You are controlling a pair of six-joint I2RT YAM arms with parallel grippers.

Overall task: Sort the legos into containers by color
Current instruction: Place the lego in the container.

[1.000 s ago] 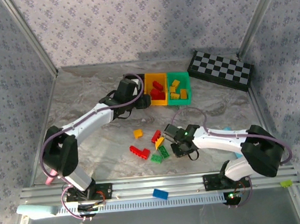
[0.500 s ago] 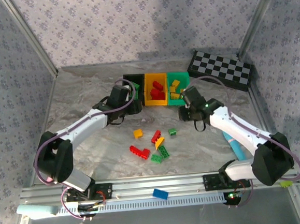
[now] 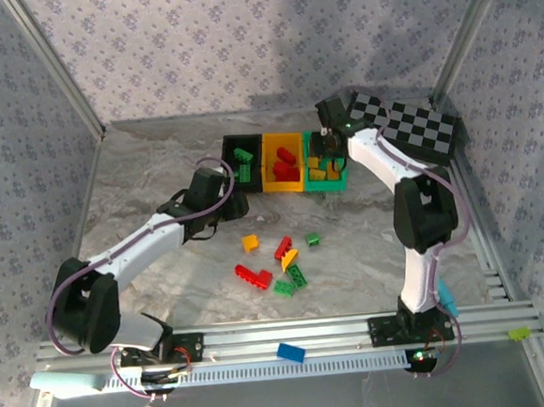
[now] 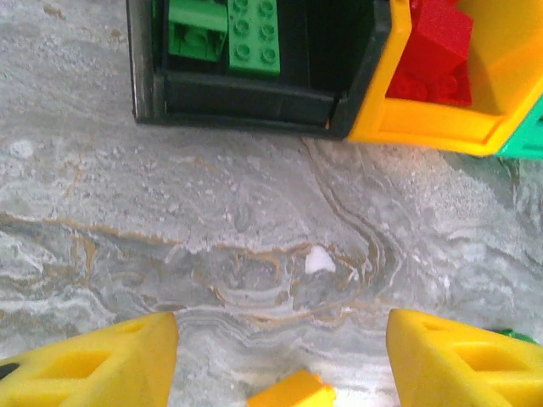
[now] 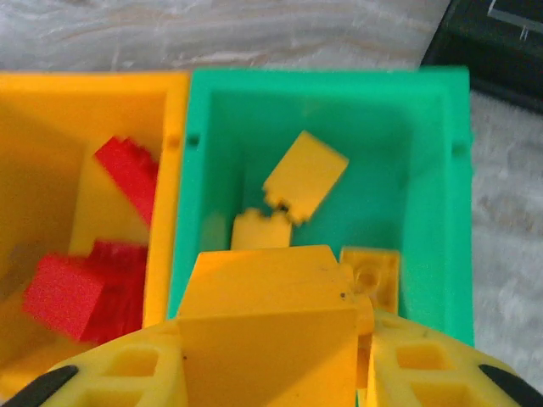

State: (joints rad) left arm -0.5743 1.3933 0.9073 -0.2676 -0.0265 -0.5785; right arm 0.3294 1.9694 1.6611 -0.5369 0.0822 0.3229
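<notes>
Surrounding marbled tabletop (image 3: 138, 176): floral walls (image 3: 194, 49); left jaws wide, empty; right jaws clamping yellow brick (image 5: 267, 339).

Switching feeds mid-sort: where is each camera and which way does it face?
Top external: above and behind the bases, looking down on the table; left gripper and right gripper show.
Left wrist: near the table, facing the black bin and yellow bin; its spread fingers at bottom.
Right wrist: over the green bin, looking down; its fingers grip a yellow brick.
Shared by both wrists: the yellow bin's red bricks.
</notes>
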